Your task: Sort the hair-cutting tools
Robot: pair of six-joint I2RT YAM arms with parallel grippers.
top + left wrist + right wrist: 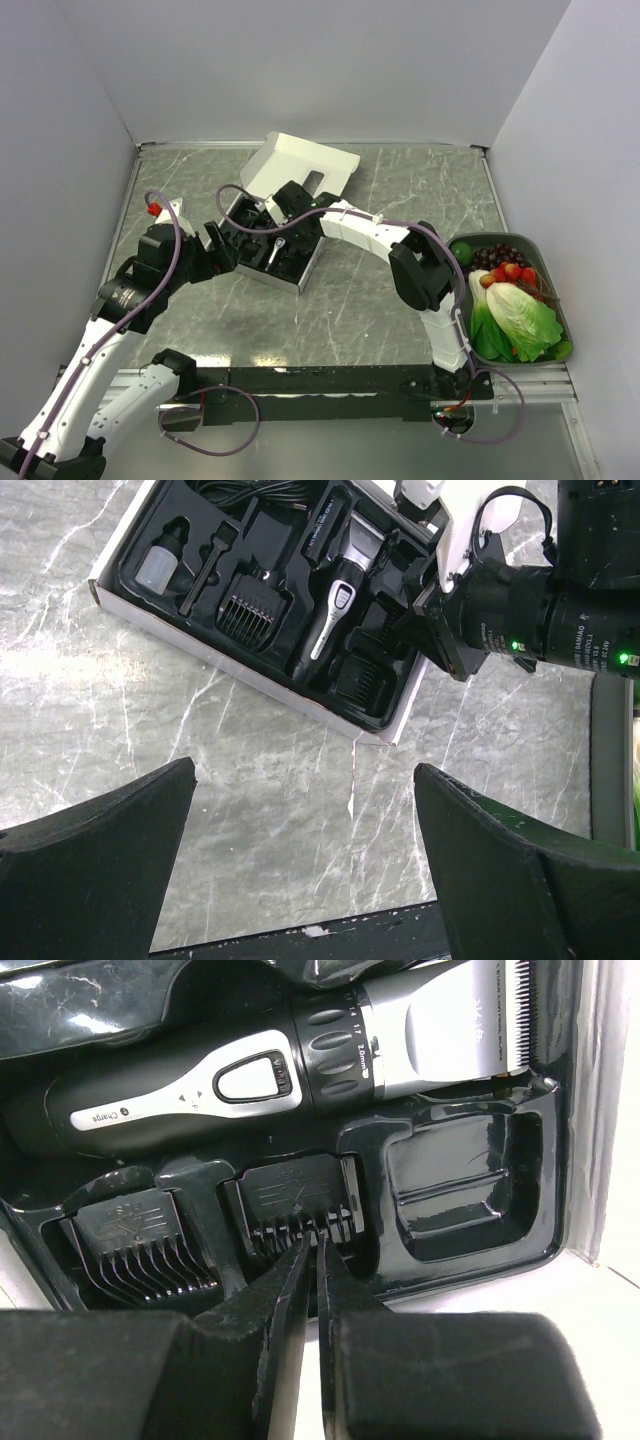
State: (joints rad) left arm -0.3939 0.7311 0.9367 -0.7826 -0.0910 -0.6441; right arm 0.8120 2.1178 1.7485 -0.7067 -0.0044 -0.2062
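The right wrist view alone gives the detail: the right pincer (313, 1245) is narrowed to a slit, its tips on the teeth of a black comb attachment (300, 1195) (whether it pinches it, I cannot tell). Just beyond lies the clipper (250, 1080), black with a silver blade end, in the black tray (450, 1265). The left wrist view shows the left pincer (305, 860) wide and empty, the white box (105, 575) ahead on the grey marbled surface (250, 780). The overhead view adds white walls (300, 60).
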